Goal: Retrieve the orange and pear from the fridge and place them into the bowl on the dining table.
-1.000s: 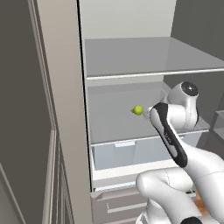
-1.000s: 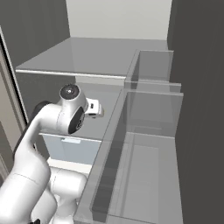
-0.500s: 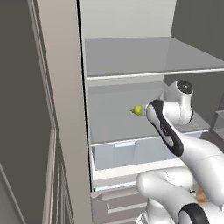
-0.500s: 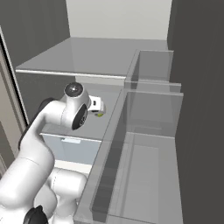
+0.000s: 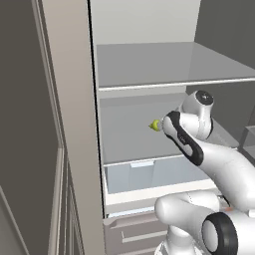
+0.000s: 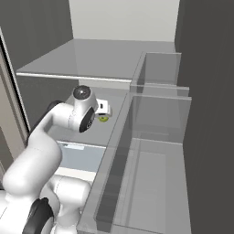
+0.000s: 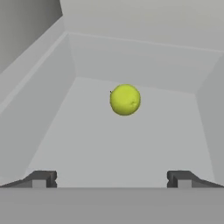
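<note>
So the pear is sitting on the middle grey shelf inside the fridge, out in the open part of the shelf, well away from the side walls and short of the back wall. From the hand camera it looks almost like a plain yellow-green ball, so its long axis is running pretty much along the camera's line of sight, either toward or away from the hand. In the left base view you can see a short tapered tip poking out to the left of the pear, so the pointy end faces the left side of the fridge from that angle.

The gripper is lined up just short of the fruit, jaws spread wide apart with nothing between them. The pear sits a bit right of center between the two fingertips and isn't touching either.

In the right base view the pear peeks out just below the white hand. Clear drawer sits under the shelf.
</note>
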You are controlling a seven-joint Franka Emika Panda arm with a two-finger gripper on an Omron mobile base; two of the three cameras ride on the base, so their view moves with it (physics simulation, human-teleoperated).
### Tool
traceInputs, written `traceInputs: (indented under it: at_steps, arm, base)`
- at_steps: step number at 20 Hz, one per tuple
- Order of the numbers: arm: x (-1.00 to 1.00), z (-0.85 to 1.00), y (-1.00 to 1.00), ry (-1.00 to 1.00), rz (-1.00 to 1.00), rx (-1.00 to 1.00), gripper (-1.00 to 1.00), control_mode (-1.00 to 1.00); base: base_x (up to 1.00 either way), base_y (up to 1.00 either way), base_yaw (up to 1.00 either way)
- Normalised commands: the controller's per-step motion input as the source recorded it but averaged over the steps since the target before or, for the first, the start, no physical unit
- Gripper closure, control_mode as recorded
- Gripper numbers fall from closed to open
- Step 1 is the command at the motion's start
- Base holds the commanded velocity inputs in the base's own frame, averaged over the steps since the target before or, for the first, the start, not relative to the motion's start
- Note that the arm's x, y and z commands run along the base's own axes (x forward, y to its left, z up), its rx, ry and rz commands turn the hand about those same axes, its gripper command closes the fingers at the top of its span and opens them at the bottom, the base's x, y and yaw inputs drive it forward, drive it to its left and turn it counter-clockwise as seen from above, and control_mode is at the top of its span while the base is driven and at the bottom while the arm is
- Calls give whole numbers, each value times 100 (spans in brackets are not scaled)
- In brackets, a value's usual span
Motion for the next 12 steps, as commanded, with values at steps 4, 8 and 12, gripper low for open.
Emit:
traceInputs:
  at_steps: [4, 8, 12]
  arm:
    - [26, -20, 0, 0, 2, 0, -100, -100]
    - [28, -21, 0, 0, 2, 0, -100, -100]
    - [32, -20, 0, 0, 1, 0, -100, -100]
  base:
    - [0, 0, 0]
    - [0, 0, 0]
    - [0, 0, 0]
